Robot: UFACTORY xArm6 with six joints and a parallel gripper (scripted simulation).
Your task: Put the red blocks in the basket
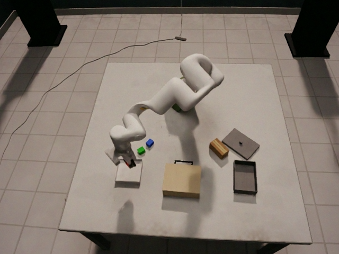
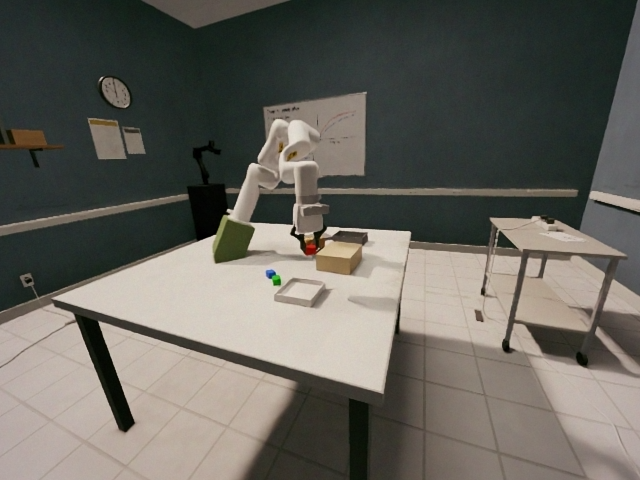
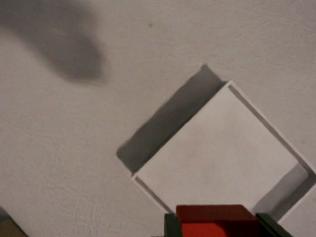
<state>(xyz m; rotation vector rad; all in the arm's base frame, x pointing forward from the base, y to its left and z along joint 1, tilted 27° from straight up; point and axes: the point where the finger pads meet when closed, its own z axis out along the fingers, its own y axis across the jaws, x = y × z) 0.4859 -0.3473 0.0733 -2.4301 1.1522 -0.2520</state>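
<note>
My gripper (image 1: 131, 163) (image 2: 310, 249) (image 3: 219, 231) is shut on a red block (image 1: 126, 164) (image 2: 310, 250) (image 3: 217, 221) and holds it in the air over the far edge of the white basket (image 1: 127, 181) (image 2: 296, 301) (image 3: 222, 153). The basket looks empty. The light wooden cabinet (image 1: 181, 180) (image 2: 338, 256) stands right of the basket, its black drawer handle (image 1: 183, 161) at the far side. The metal box (image 1: 234, 177) (image 2: 349, 236) stands open and looks empty. Its lid (image 1: 240, 143) lies flat on the table behind it.
A green block (image 1: 141, 150) (image 2: 276, 280) and a blue block (image 1: 149, 142) (image 2: 269, 273) lie just behind the basket. A striped wooden block (image 1: 219, 147) lies between cabinet and lid. The arm's green base (image 1: 176, 108) (image 2: 231, 239) stands at the table's far middle.
</note>
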